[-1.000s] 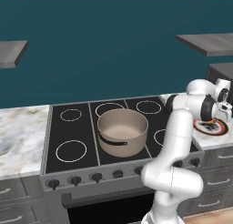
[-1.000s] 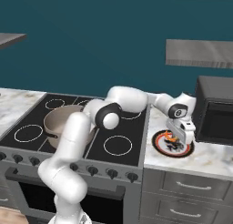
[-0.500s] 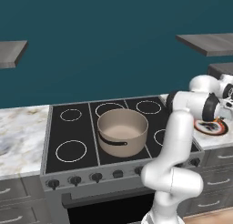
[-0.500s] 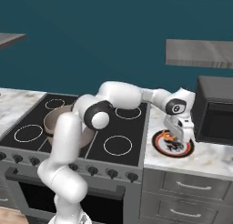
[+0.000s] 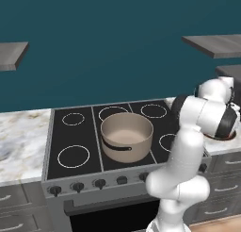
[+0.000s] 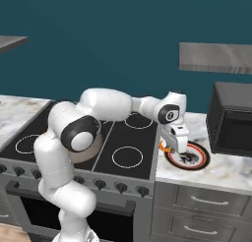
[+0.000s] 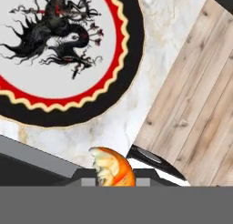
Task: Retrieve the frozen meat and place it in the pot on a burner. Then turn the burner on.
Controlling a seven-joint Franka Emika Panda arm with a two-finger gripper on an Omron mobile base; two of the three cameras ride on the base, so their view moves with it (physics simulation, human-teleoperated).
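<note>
The gripper (image 6: 170, 148) is clamped on the frozen meat (image 7: 112, 167), held above the marble worktop (image 7: 113, 123). Just beyond it lies the red-rimmed plate (image 7: 59, 50). The pot (image 5: 127, 136) sits well away on the stove (image 5: 70, 141).

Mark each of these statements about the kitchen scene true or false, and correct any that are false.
1. The pot sits on the stove. True.
2. The meat is lying in the pot. False: it is at the gripper, between the fingertips, and the pot looks empty.
3. The plate rests on the counter right of the stove. True.
4. The plate is plain white. False: it has a red and black rim and a dark dragon design.
5. The gripper hangs above the pot. False: it is over by the plate.
</note>
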